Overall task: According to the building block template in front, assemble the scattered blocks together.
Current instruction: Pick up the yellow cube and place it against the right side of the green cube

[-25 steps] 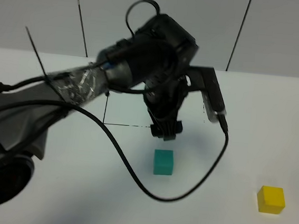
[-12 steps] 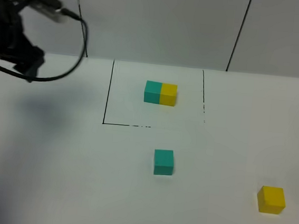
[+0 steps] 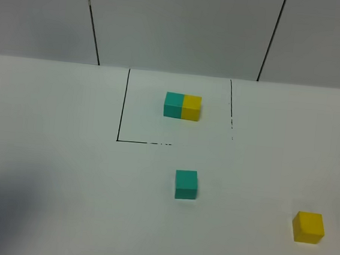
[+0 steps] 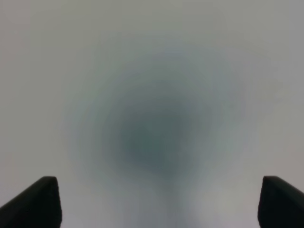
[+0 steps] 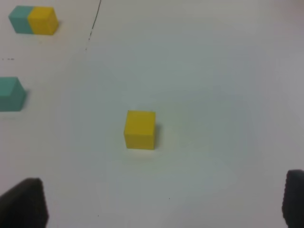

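Toward the table's (image 3: 53,152) right edge the yellow cube (image 3: 308,227) sat alone; my left gripper (image 4: 152,204) and right gripper (image 5: 159,204) gaped, empty.

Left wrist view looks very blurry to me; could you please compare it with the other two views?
Left wrist: out of focus, only a diffuse dark patch on the table beyond the left gripper; exterior high: sharp, evenly lit, soft shadow at the table's lower left; right wrist: slightly soft, yellow cube casting a faint shadow.
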You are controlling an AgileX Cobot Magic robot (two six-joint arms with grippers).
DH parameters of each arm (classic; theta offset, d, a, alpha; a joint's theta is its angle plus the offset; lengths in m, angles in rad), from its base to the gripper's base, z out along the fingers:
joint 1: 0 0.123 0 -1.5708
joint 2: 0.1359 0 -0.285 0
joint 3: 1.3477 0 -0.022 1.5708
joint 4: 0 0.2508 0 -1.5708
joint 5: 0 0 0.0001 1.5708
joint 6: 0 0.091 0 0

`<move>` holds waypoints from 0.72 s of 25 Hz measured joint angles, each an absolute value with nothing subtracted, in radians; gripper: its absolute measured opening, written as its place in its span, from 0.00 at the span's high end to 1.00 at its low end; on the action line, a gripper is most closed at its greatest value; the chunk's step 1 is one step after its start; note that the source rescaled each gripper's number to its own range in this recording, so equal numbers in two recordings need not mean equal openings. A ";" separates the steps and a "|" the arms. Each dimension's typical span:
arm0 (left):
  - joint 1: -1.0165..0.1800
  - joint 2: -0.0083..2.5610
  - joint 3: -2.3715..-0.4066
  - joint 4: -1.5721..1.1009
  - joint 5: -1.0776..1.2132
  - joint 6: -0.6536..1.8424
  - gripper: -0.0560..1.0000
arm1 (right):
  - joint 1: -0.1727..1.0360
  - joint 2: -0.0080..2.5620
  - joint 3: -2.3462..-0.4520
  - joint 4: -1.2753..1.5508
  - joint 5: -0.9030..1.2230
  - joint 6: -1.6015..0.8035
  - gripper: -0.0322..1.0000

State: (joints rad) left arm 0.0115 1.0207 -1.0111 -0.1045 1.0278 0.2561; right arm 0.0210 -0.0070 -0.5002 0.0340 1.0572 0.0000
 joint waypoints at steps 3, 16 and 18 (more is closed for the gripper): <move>0.007 0.770 -0.902 -0.104 1.014 0.218 0.05 | 0.021 -0.007 -0.500 0.034 1.057 0.000 0.00; 0.005 0.198 -0.645 -0.143 1.084 0.164 0.10 | 0.021 -0.007 -0.500 0.034 1.057 0.000 0.00; 0.005 0.157 -0.645 -0.145 1.091 0.164 0.11 | 0.021 -0.007 -0.500 0.034 1.057 0.000 0.00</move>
